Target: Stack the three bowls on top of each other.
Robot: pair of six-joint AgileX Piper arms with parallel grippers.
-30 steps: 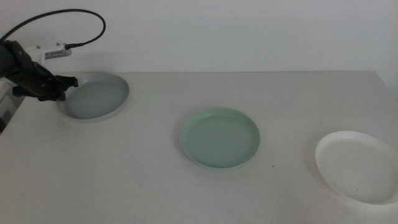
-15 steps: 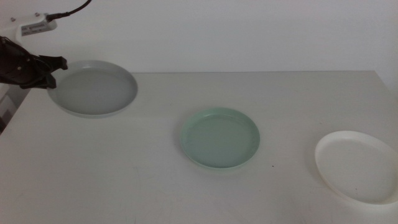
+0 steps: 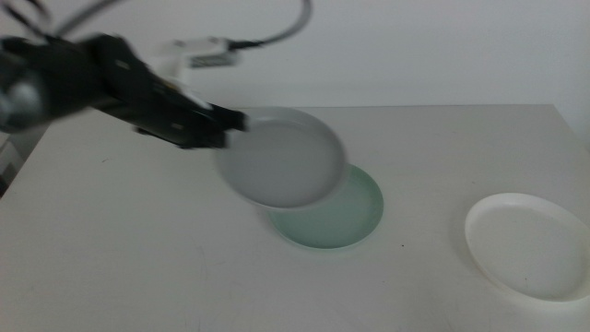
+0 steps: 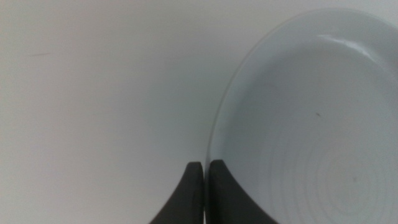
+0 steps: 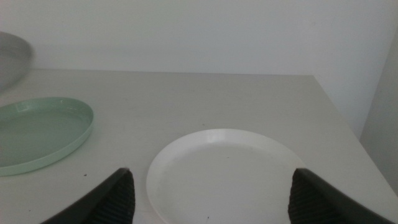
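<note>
The white bowl [image 3: 527, 245] lies nearest, shallow and low-rimmed, at the counter's [image 3: 138, 267] right side; the right gripper [image 5: 211, 186] hovers just before it, fingers [image 5: 115, 196] spread wide and holding nothing. The mint bowl [image 3: 355, 217] sits mid-counter, partly covered by the grey bowl [image 3: 284, 157], which hangs tilted in the air above its left edge. The left gripper [image 3: 230, 122] has its fingers [image 4: 194, 186] clenched on the grey bowl's left rim. The left arm [image 3: 92, 83] reaches in from the far left, blurred.
</note>
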